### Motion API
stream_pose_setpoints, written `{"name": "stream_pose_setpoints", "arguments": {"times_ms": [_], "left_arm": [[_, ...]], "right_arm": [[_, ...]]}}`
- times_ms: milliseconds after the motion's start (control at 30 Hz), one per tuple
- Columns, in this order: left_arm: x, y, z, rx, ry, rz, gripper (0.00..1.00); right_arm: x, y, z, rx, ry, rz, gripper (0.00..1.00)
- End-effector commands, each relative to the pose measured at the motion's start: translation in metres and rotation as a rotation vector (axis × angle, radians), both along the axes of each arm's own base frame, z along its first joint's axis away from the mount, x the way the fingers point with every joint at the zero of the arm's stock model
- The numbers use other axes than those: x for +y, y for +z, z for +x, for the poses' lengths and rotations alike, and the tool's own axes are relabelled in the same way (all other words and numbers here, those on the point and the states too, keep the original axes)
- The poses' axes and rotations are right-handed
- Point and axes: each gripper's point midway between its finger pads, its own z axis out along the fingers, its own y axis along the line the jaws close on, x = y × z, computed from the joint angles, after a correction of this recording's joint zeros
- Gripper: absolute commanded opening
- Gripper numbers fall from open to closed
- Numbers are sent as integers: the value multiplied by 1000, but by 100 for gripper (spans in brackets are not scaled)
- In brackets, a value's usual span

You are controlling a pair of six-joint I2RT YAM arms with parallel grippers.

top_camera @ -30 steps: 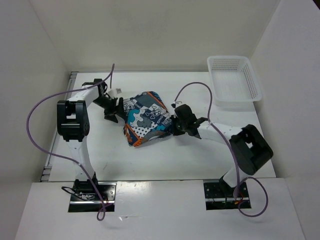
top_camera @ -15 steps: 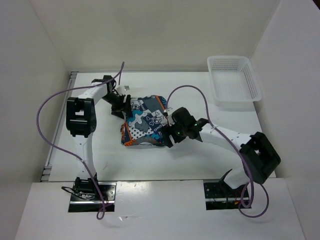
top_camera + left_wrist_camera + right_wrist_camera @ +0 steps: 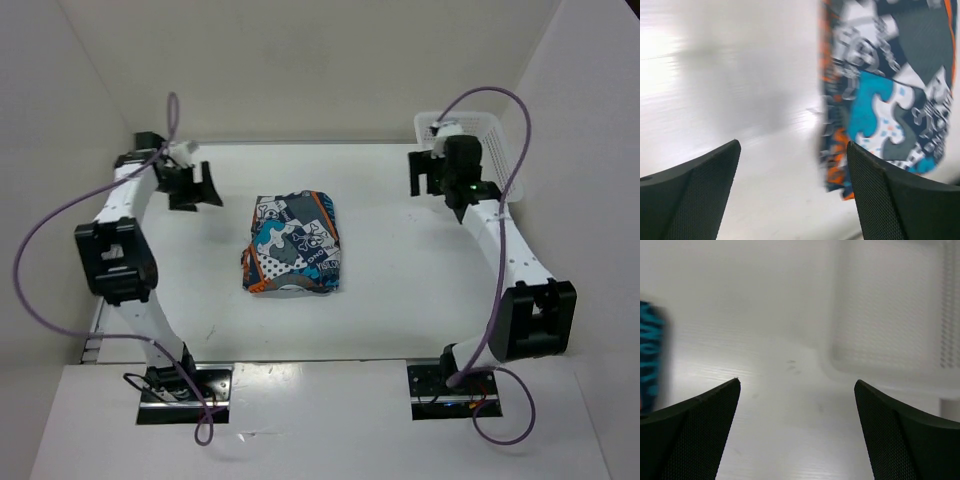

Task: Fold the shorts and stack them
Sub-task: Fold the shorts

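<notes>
Left end effector (image 3: 197,186) hovers spread and empty near the far left corner of the white counter (image 3: 410,290). Right end effector (image 3: 438,178) hangs just as spread and empty beside the white plastic mesh basket (image 3: 503,145). Between them, well apart from both, the patchwork teal, orange, white and dark grey fabric shorts (image 3: 293,244) lie as a folded packet. The folding looks done. Moving the packet is the risk: nothing pins its soft layers, so a pinch catching only the top layer would likely peel it open, and a one-sided lift could let it sag and unfold.
</notes>
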Motion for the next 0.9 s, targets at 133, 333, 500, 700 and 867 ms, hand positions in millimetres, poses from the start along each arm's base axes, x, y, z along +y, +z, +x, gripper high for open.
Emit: {"name": "stream_pose_setpoints", "arguments": {"times_ms": [133, 333, 500, 700, 867], "left_arm": [[120, 65, -16, -269, 295, 286, 99], [152, 63, -38, -338, 421, 469, 99], [146, 67, -41, -359, 410, 451, 99], [146, 63, -43, -350, 409, 450, 99], [141, 64, -41, -356, 394, 427, 99]], "right_arm": [[-124, 33, -6, -121, -276, -102, 100], [-121, 22, -38, -137, -239, -104, 100], [-110, 3, -63, -111, -196, -84, 100], [-100, -2, -84, -119, -153, -73, 100], [-93, -4, -92, -119, -121, -57, 100]]}}
